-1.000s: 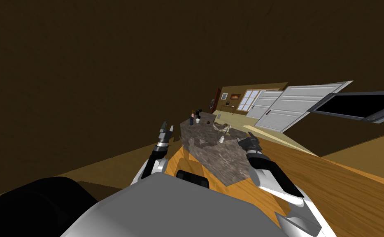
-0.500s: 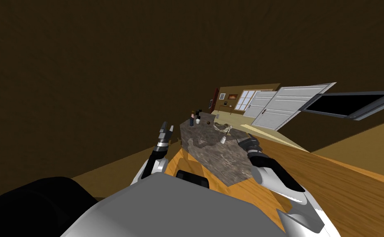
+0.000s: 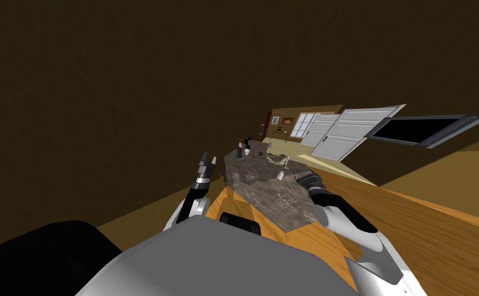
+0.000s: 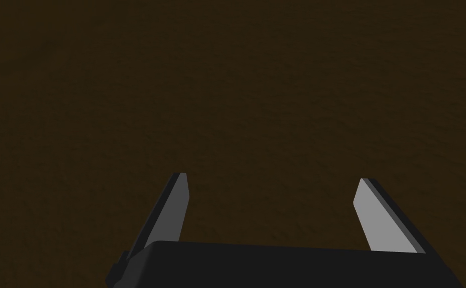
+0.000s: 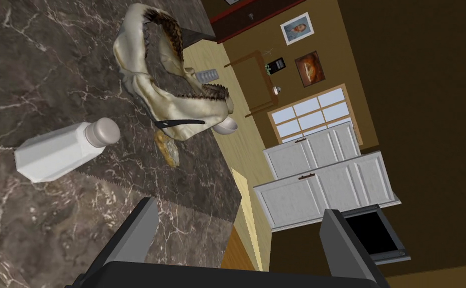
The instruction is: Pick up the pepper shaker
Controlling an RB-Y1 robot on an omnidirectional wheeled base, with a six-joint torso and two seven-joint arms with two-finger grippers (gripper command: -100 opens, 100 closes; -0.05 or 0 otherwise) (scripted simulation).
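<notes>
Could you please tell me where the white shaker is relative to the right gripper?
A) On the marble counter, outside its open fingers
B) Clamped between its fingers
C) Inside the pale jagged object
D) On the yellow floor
A: the right wrist view shows the white shaker resting on the dark marble counter, off to one side of the right gripper, whose fingers stand apart with nothing between them.

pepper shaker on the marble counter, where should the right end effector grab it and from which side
Grip the white body of the pepper shaker below its grey cap, on two flat opposite faces. Come from the side of the open right end effector; the jawbone lies close beyond it.
</notes>
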